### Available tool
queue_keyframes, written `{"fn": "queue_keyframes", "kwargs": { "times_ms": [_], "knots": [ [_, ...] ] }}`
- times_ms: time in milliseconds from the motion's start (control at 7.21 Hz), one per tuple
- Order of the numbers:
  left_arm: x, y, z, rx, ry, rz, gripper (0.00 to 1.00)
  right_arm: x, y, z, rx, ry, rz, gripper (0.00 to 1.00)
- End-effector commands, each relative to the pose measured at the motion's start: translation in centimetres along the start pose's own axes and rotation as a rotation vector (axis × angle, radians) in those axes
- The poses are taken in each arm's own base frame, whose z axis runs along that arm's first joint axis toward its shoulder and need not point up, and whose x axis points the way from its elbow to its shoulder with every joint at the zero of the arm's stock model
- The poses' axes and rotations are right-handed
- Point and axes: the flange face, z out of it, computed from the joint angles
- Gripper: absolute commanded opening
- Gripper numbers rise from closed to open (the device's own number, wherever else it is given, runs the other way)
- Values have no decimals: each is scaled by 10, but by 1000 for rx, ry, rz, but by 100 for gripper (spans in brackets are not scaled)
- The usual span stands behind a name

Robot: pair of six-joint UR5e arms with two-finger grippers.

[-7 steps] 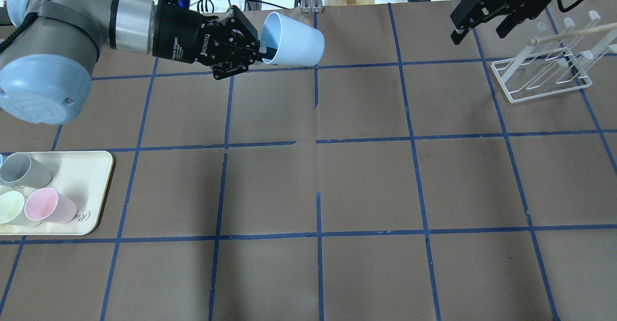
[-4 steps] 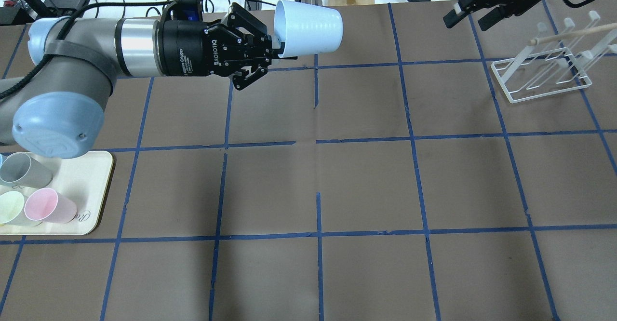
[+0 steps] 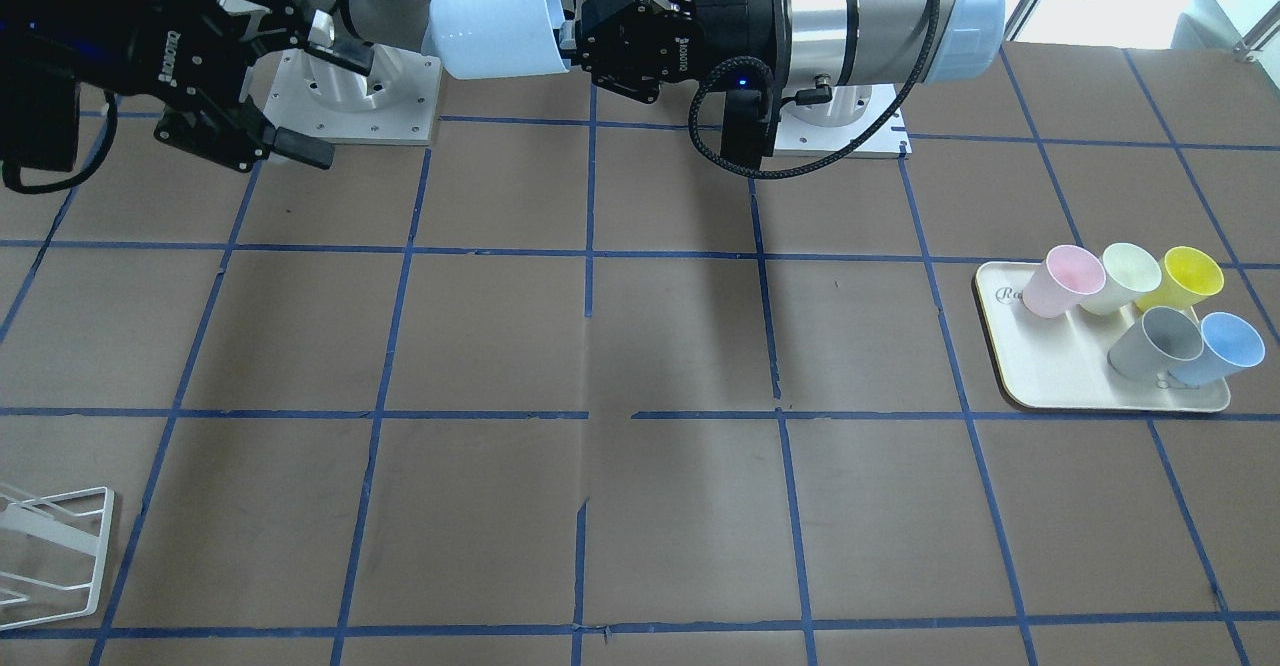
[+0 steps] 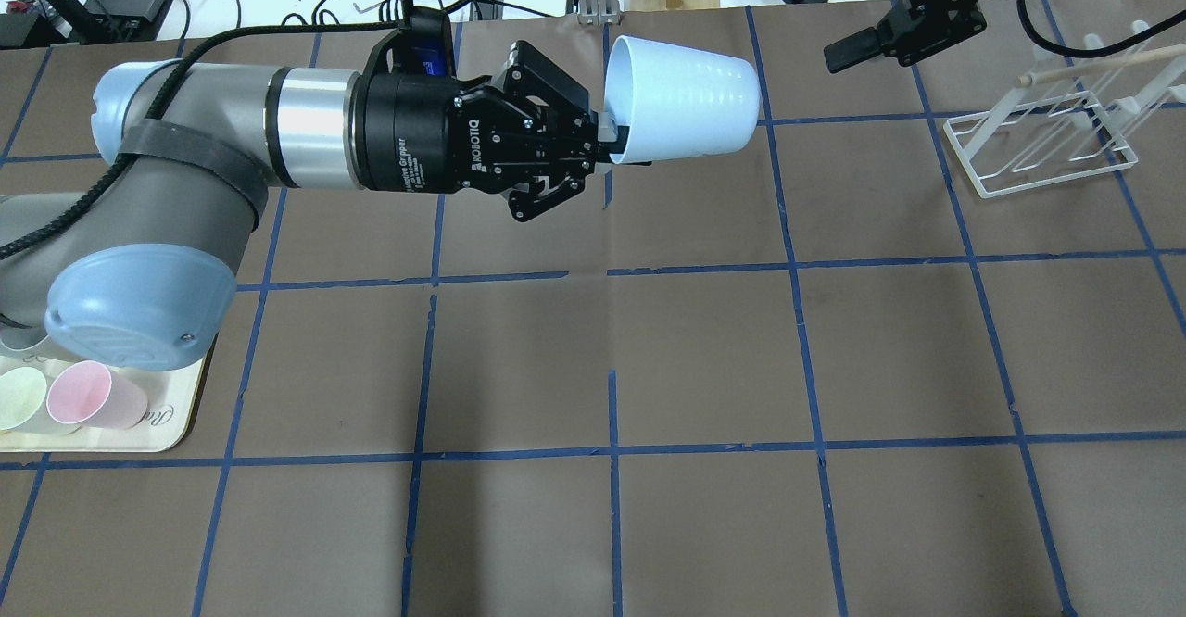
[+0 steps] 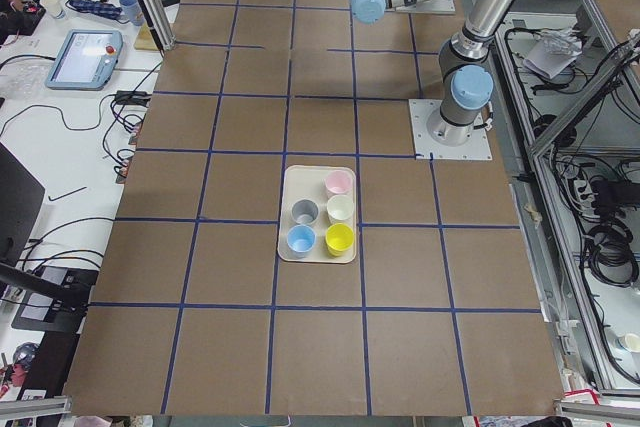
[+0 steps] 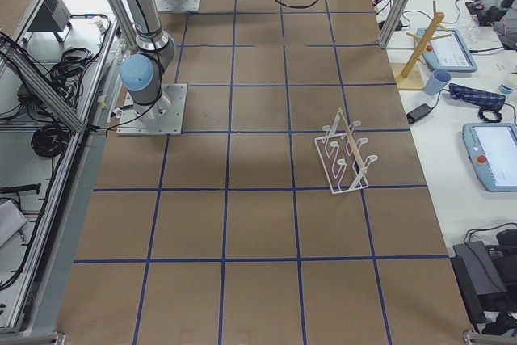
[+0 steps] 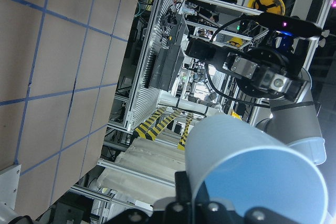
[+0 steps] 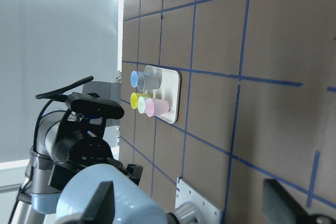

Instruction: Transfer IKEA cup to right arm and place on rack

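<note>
The IKEA cup (image 4: pixel 686 94) is light blue and lies on its side in the air above the table's far centre. My left gripper (image 4: pixel 616 135) is shut on its rim, base pointing toward the right arm. The cup also shows in the front view (image 3: pixel 497 18) and the left wrist view (image 7: pixel 247 166). My right gripper (image 4: pixel 827 13) is open and empty, a short gap to the right of the cup's base; in the front view (image 3: pixel 322 101) its jaws stand spread. The white wire rack (image 4: pixel 1038 149) stands on the table at the far right.
A cream tray (image 3: pixel 1050 386) on the robot's left holds a second blue cup (image 3: pixel 1225 346), a grey cup (image 3: pixel 1155 341), a pink cup (image 3: pixel 1065 281), a pale green and a yellow one. A wooden stick (image 4: pixel 1103 63) lies across the rack. Cables and devices lie beyond the far edge.
My left arm has carried the cup to the right, toward the right gripper. The right gripper has moved left and farther back, and turned to face the cup.
</note>
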Motion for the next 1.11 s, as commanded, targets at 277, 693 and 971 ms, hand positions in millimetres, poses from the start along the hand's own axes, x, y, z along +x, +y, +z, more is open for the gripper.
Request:
{"fn": "queue_keyframes", "kwargs": {
  "times_ms": [277,693,971],
  "knots": [
    [-15,36,4,-15,64,44,0,-10,33,10,-80,-89,202,100],
    [-10,39,4,-22,119,54,0,-14,47,13,-113,-121,166,100],
    [-7,41,3,-21,141,121,0,-7,59,21,-139,-138,222,100]
  ]
}}
